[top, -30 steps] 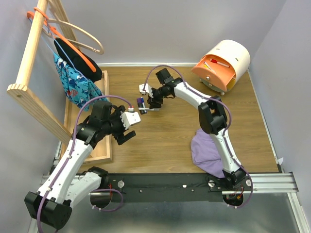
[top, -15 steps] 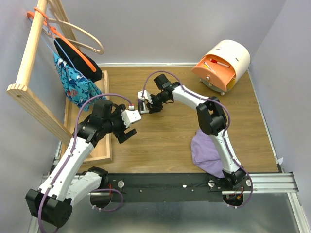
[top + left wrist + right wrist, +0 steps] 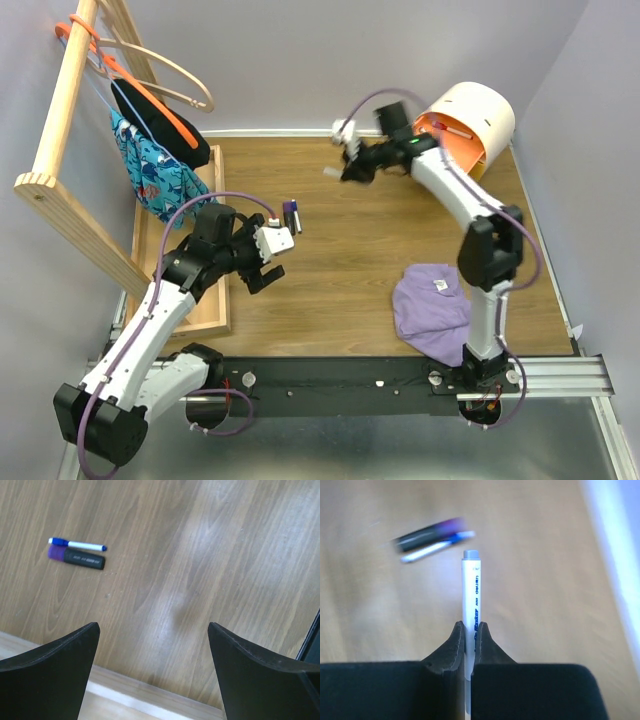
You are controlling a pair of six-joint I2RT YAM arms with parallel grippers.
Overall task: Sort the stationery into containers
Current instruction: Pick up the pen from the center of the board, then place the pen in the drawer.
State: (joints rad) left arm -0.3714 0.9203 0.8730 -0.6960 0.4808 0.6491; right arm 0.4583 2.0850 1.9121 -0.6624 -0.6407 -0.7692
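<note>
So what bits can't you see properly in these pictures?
- Top view: the right arm crosses the orange drawer, hiding most of its contents.
- Top view: the right gripper is motion-blurred, so its grip is unclear there.
- Right wrist view: black fingers hide the thin white pen's lower end; the purple-and-black marker behind is blurred.

table: wood | purple marker + blue pen side by side | purple cloth | drawer unit | wooden tray
</note>
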